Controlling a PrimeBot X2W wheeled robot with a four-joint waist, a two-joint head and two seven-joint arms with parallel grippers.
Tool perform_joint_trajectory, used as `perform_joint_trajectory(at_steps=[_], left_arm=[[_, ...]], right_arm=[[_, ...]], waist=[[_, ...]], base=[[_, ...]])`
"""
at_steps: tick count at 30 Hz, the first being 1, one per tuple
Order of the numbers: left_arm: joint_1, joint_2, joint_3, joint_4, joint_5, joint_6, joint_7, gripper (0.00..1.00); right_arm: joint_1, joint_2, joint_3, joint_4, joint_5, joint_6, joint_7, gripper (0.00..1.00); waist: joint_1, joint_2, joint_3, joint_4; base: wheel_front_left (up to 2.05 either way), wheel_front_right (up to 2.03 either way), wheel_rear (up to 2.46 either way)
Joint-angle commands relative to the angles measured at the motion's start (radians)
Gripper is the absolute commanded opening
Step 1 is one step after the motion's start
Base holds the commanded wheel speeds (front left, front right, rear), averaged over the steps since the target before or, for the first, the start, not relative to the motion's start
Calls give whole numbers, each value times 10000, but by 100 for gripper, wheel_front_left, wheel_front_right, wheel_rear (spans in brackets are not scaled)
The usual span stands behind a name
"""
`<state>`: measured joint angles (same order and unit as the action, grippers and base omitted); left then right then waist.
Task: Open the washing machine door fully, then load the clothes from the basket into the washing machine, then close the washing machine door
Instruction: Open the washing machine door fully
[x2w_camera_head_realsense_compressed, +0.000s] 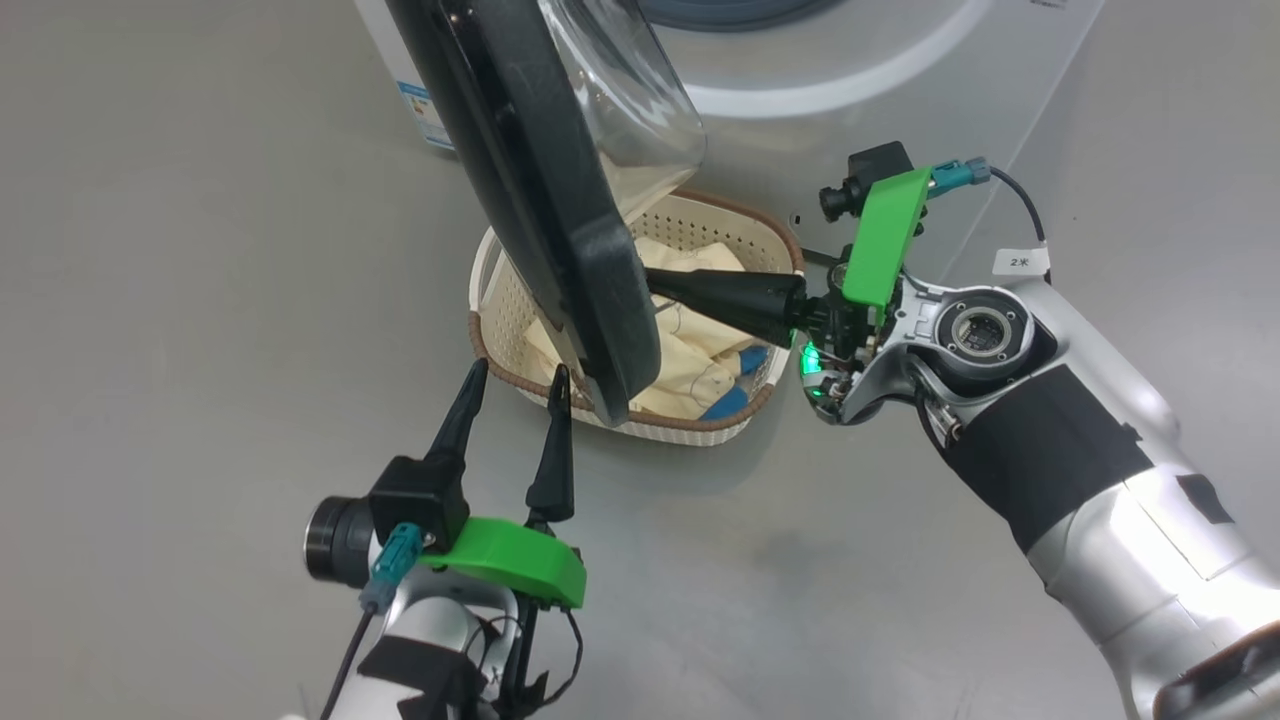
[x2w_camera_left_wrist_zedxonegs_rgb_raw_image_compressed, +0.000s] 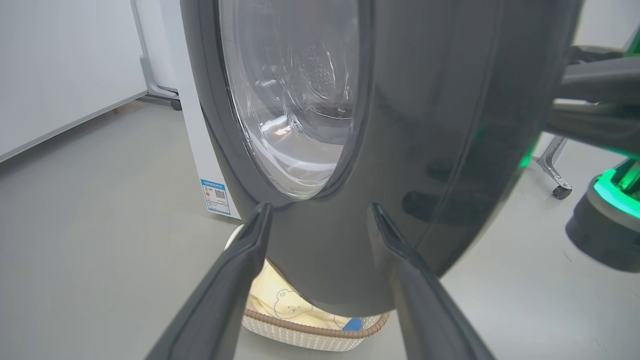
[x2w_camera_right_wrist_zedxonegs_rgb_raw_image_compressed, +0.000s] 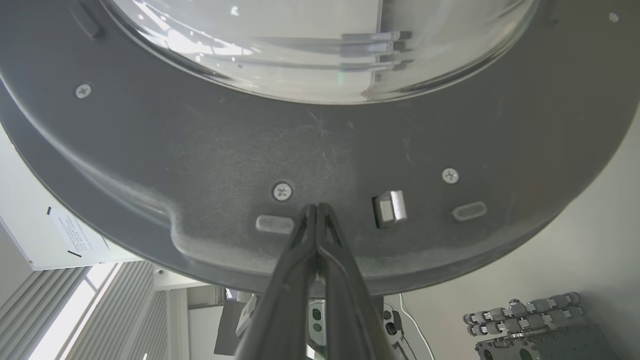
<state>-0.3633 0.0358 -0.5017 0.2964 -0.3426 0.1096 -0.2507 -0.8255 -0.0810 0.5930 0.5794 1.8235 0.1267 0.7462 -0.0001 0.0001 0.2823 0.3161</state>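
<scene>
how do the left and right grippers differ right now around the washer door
Jaws: the left gripper with long dark fingers stands wide open; the right gripper is shut, fingers pressed together. Place: the left gripper faces the glossy outer side of the round black-rimmed glass washing machine door; the right gripper's tips meet its matte inner side. Shared: both hold nothing.

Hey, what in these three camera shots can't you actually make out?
- Head view: the door covers part of the basket and much of the clothes.
- Head view: the washing machine opening is cut off by the top edge.
- Left wrist view: the blue label print is too small to read.
- Right wrist view: whether the shut right gripper actually touches the door.
</scene>
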Motion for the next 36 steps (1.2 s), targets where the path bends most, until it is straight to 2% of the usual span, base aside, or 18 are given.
perform_joint_trajectory(at_steps=[1,8,13,19,23,27,28,30,36], left_arm=[[-33,144,355,-261,68,26,-111,100],[43,144,477,-223,114,37,-111,100],[209,144,671,-179,225,21,-111,100],[454,144,1062,-137,406,-49,-111,100],[629,144,1289,-71,558,-148,-111,100],[824,144,1522,-14,672,-204,-111,100],[939,144,1628,0,739,-235,-111,100],[1055,144,1741,10,802,-262,-111,100],[1371,144,2120,-6,954,-322,-111,100]], right_arm=[[-29,298,75,-405,95,40,-85,0],[65,54,123,-578,365,40,-607,0],[492,-442,-95,-1242,-14,40,-1602,0],[1686,-1570,139,-2886,-2691,40,-3926,0],[2571,-2125,495,-3338,-4520,40,-5844,0],[3266,-2473,872,-3270,-5963,40,-7609,0],[3541,-2570,954,-3108,-6512,40,-8364,0],[3765,-2656,962,-2879,-7039,40,-9037,0],[4328,-2542,398,-2385,-8415,40,-9941,0]], waist=[[1,-1,-6,6],[1,-1,-198,-75],[1,-1,-554,-320],[1,-1,-1077,-770],[1,-1,-1524,-1127],[1,-1,-1960,-1507],[1,-1,-2145,-1697],[1,-1,-2307,-1884],[1,-1,-2610,-2413]], base=[[0,0,0],[0,0,0],[0,0,0],[0,0,0],[0,0,0],[0,0,0],[0,0,0],[0,0,0],[0,0,0]])
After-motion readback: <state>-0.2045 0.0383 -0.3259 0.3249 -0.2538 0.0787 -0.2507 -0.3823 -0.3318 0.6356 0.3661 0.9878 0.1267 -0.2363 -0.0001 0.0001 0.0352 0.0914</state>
